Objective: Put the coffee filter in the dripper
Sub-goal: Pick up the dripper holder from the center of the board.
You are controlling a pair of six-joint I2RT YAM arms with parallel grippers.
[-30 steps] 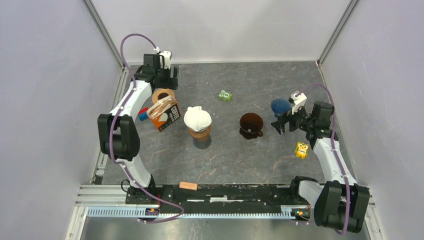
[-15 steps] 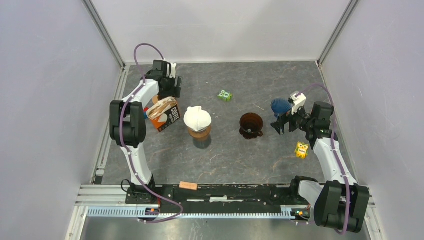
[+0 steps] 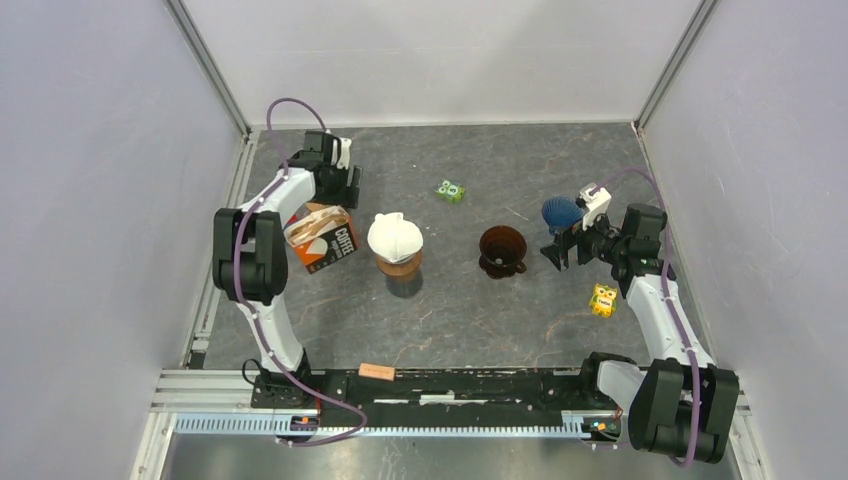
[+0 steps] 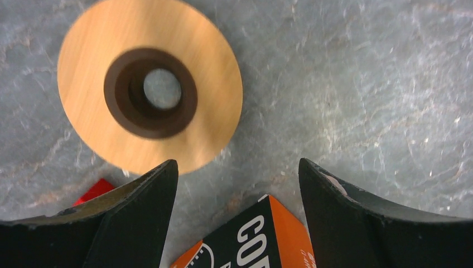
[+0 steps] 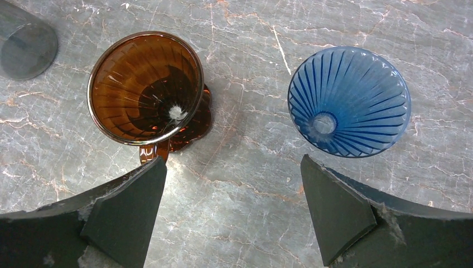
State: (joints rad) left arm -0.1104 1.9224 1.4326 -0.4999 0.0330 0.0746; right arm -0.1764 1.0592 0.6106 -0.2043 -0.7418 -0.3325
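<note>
An orange and black coffee filter box (image 3: pixel 320 238) lies at the left; its corner (image 4: pixel 262 234) shows between my left fingers. My left gripper (image 3: pixel 343 188) (image 4: pixel 237 167) hangs open just above that box, holding nothing. A white cone-shaped filter (image 3: pixel 395 236) sits on a brown vessel mid-table. An amber glass dripper (image 3: pixel 502 250) (image 5: pixel 146 88) and a blue ribbed dripper (image 3: pixel 561 211) (image 5: pixel 349 100) stand empty at the right. My right gripper (image 3: pixel 556 252) (image 5: pixel 231 162) is open over bare table near both of them.
A wooden disc with a dark centre hole (image 4: pixel 150 92) lies beyond the box, a red piece (image 4: pixel 95 190) beside it. A green toy (image 3: pixel 450 190) sits at the back, a yellow toy (image 3: pixel 602 299) at the right. A grey glass (image 5: pixel 25 47) stands left of the amber dripper.
My left arm came down, and its gripper now hangs over the box. The box has turned and slid slightly nearer. The right gripper edged slightly left.
</note>
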